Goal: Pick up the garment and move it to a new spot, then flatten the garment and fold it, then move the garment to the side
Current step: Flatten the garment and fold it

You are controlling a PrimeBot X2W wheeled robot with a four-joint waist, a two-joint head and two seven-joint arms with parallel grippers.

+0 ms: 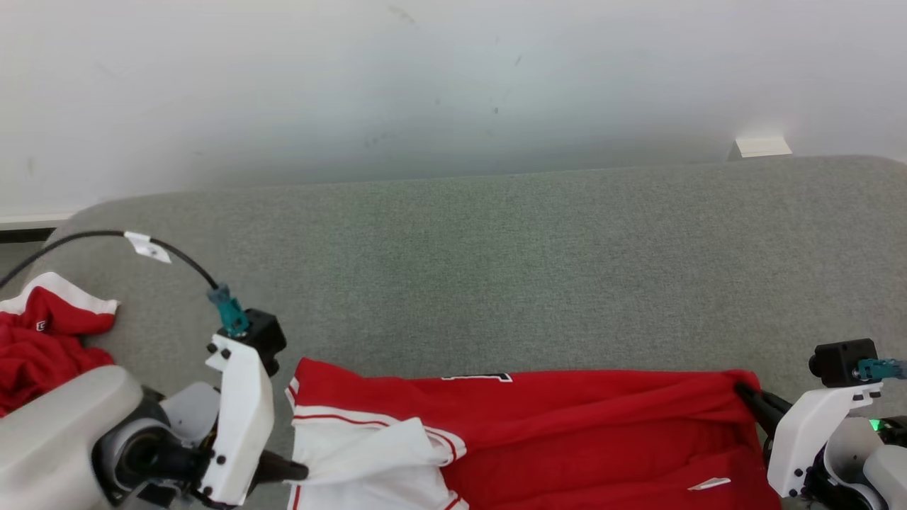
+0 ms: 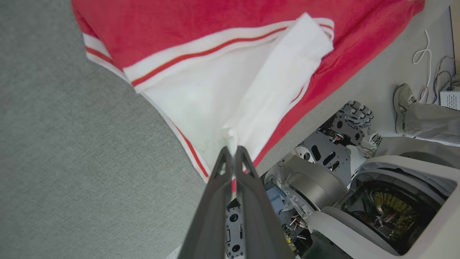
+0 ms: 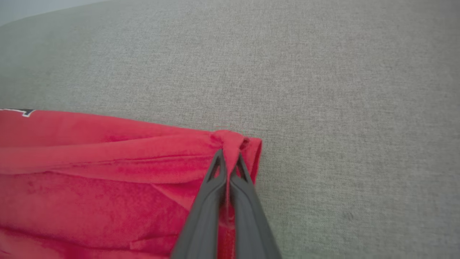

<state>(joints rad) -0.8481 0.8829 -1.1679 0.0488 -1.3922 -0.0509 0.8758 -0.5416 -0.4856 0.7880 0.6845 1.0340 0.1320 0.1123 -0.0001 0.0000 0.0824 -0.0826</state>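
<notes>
A red garment [image 1: 567, 418] with white, red-striped trim lies stretched along the near edge of the grey cushion [image 1: 496, 269]. My left gripper [image 1: 301, 470] is shut on the white trimmed part at the garment's left end; in the left wrist view the white cloth [image 2: 230, 97] runs into the pinched tips of the left gripper [image 2: 233, 149]. My right gripper [image 1: 744, 389] is shut on the red corner at the right end; in the right wrist view the right gripper [image 3: 227, 156] pinches a bunched fold of the red garment [image 3: 90, 172].
A second red and white garment [image 1: 42, 333] lies crumpled at the cushion's far left. A white wall [image 1: 425, 85] rises behind the cushion. Below the cushion's edge the left wrist view shows my base [image 2: 359, 187], cables [image 2: 424, 57] and a person's shoe [image 2: 402, 104].
</notes>
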